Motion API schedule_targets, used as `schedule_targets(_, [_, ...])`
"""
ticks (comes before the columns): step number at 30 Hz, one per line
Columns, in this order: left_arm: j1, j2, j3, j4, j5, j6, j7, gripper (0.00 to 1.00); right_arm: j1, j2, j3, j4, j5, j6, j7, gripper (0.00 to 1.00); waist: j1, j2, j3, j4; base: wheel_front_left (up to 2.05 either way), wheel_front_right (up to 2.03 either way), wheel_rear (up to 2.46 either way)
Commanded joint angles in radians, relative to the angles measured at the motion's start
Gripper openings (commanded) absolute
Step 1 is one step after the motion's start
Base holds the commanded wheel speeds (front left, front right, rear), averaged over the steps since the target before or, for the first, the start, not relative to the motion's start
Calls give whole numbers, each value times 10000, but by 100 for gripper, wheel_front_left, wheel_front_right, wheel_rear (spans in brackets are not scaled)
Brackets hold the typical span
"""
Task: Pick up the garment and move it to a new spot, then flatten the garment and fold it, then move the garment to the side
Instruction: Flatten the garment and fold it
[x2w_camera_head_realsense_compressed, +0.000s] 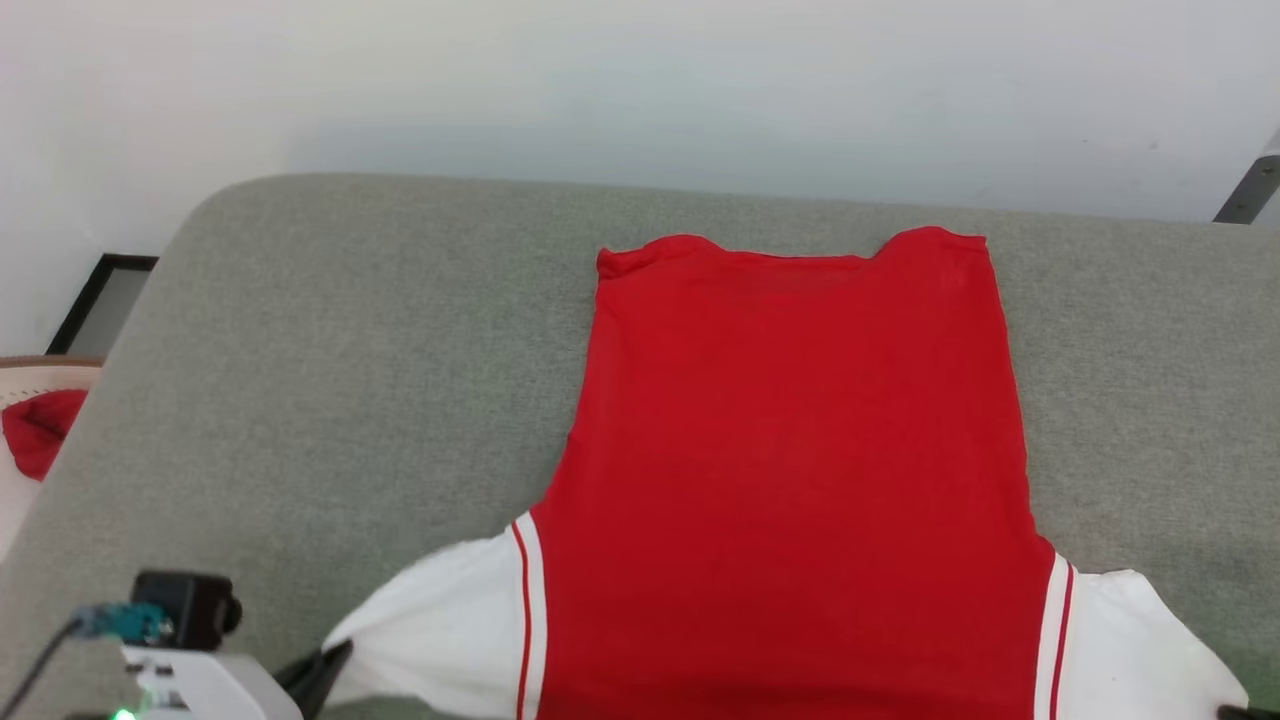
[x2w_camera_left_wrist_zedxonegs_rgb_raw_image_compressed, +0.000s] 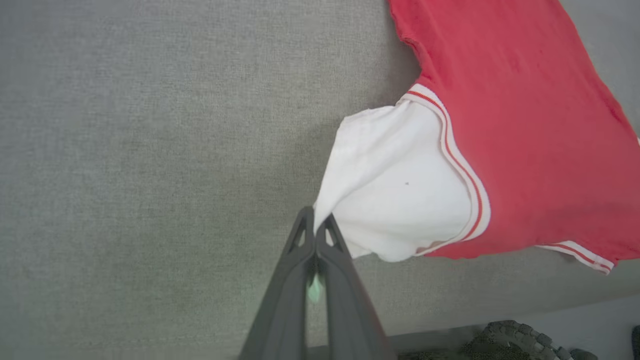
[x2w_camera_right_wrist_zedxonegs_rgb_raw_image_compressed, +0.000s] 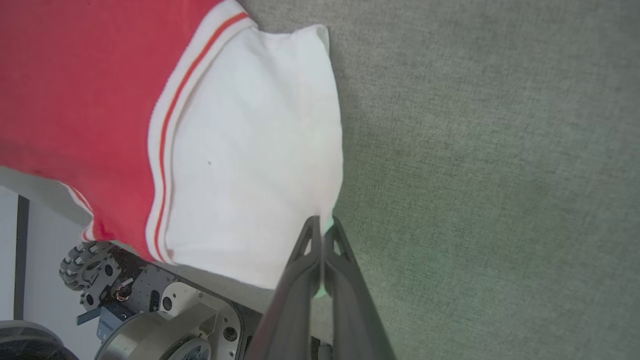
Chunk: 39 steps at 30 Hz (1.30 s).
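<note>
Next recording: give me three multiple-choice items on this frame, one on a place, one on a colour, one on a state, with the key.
1. The shirt lies on: A the floor; B a grey cushion; C a wooden table.
2. Its sleeves are: A black; B blue; C white.
3. The left gripper is: A shut at a sleeve's edge; B wide open above the collar; C holding a cup.
Key: 1 B, the shirt is spread flat on grey fabric; 2 C, they are white beyond the striped seams; 3 A, its jaws meet at the sleeve's corner.
</note>
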Motion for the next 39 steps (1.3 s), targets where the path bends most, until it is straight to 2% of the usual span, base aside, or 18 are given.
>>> schedule_targets(1, [184,-81,-95,99,32,77,-89,0,248,192,-262,-79,-196,-10,108,0,0,0,5,23,0,0,0])
schedule_targets(13, [1,-1191,-601,1211,511,-299,-161,0,113,1729,-1098,-428,-2181,-10,1499,0,0,0,198,21,0,0,0])
schedule_targets(14, [-26,-1281,-600,1281,511,-307,-207,0,72,1853,-1171,-452,-2338,-10,1646,9,0,0,213,12,0,0,0])
schedule_targets(16, [-35,-1419,-645,1363,564,-382,-231,0,-60,2036,-1292,-567,-2617,-10,1924,67,0,0,255,-5,0,0,0])
schedule_targets(17, [-59,-1461,-670,1397,630,-386,-260,0,-122,2115,-1384,-634,-2751,-10,2047,100,0,0,274,-11,0,0,0])
schedule_targets(23, [-132,-1733,-707,1535,703,-441,-345,0,-272,2587,-2067,-1340,-3324,-10,3041,100,0,0,381,-7,0,0,0])
schedule_targets(31, [-325,-2010,-698,1538,923,-459,-500,0,-845,3045,-3379,-3022,-3916,-8,4078,100,0,0,805,176,0,0,0])
schedule_targets(35, [-608,-2211,-665,1513,1095,-517,-591,0,-2147,3117,-3572,-3265,-4307,-8,3896,100,0,0,1252,329,0,0,0])
schedule_targets(39, [-995,-2468,-683,1559,1349,-646,-624,0,-4046,3345,-3284,-2443,-4866,-8,3187,100,0,0,1835,587,0,0,0])
